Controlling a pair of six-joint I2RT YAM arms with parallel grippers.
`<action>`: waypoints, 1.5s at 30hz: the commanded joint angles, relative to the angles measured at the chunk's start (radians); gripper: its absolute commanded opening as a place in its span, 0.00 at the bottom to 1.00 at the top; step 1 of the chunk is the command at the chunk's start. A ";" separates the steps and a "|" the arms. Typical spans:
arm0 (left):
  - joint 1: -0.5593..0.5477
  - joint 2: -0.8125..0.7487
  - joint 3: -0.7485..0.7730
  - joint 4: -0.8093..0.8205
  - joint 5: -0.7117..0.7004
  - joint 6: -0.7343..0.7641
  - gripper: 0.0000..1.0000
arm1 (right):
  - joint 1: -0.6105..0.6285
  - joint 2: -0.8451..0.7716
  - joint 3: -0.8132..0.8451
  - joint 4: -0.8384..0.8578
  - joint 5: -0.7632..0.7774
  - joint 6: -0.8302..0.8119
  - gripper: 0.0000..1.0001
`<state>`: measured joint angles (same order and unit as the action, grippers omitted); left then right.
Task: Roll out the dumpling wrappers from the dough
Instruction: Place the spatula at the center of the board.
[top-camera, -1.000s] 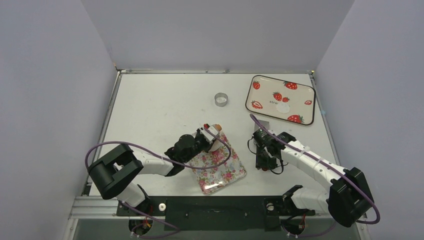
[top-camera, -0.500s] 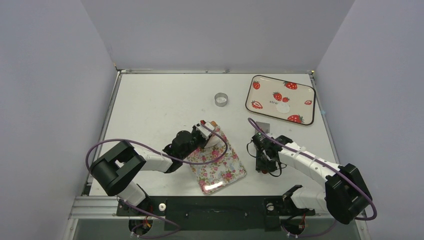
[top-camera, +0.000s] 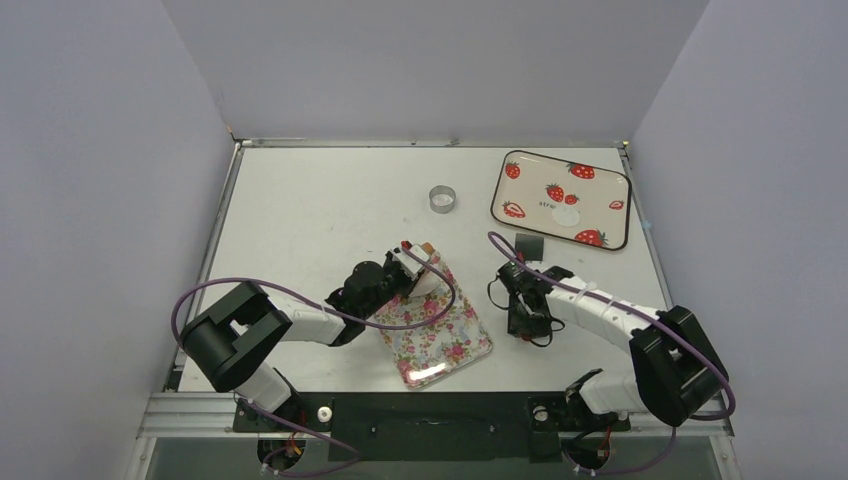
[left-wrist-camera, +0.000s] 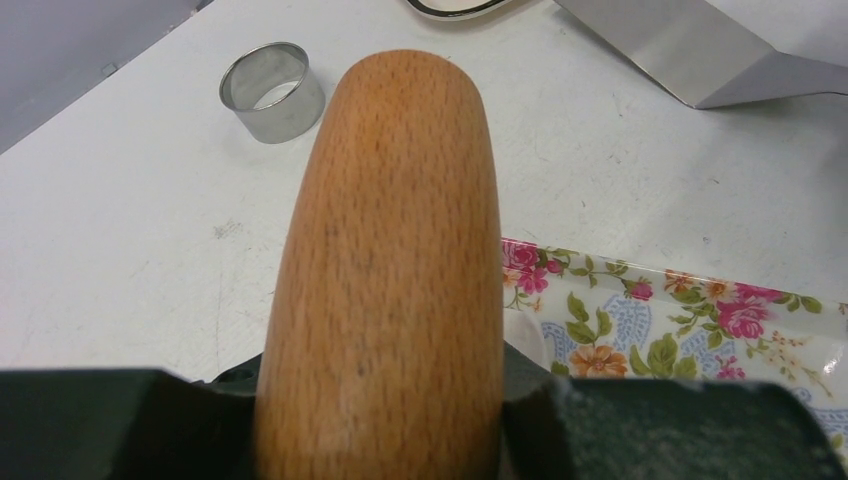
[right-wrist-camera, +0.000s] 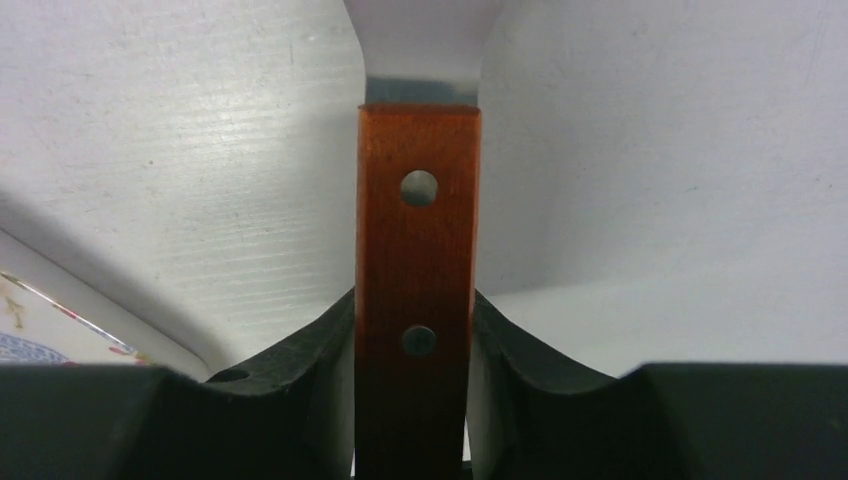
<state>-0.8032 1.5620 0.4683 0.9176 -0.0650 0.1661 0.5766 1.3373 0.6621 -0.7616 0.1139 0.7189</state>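
My left gripper (top-camera: 405, 268) is shut on a brown wooden roller (left-wrist-camera: 390, 260), whose far end lies over the top edge of the floral tray (top-camera: 440, 335). A small whitish patch of dough (left-wrist-camera: 527, 338) peeks out on the tray at the roller's right side; the rest is hidden. My right gripper (top-camera: 522, 300) is shut on the red handle (right-wrist-camera: 418, 270) of a spatula, its shiny blade (top-camera: 528, 244) on the table right of the tray. One thin white dumpling wrapper (top-camera: 566, 215) lies on the strawberry tray (top-camera: 610, 180).
A hollow silver metal ring (top-camera: 442, 198) stands on the table behind the floral tray, also in the left wrist view as the ring (left-wrist-camera: 272, 92). The strawberry tray sits at the back right. Grey walls enclose the table on three sides.
The left gripper drew the roller slightly back and left, then held still. The right arm shifted a little left and away with the spatula.
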 joint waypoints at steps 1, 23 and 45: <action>-0.002 -0.007 -0.001 0.034 0.030 -0.007 0.00 | -0.004 0.023 0.025 0.039 0.032 -0.006 0.38; -0.002 -0.025 -0.017 0.041 0.025 0.013 0.00 | 0.106 -0.032 0.283 0.240 -0.104 -0.058 0.63; 0.004 -0.021 -0.009 0.032 0.012 0.015 0.00 | 0.108 0.299 0.143 0.495 -0.198 -0.143 0.28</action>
<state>-0.8032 1.5585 0.4576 0.9257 -0.0521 0.1917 0.6758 1.6211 0.8497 -0.2794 -0.1097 0.5911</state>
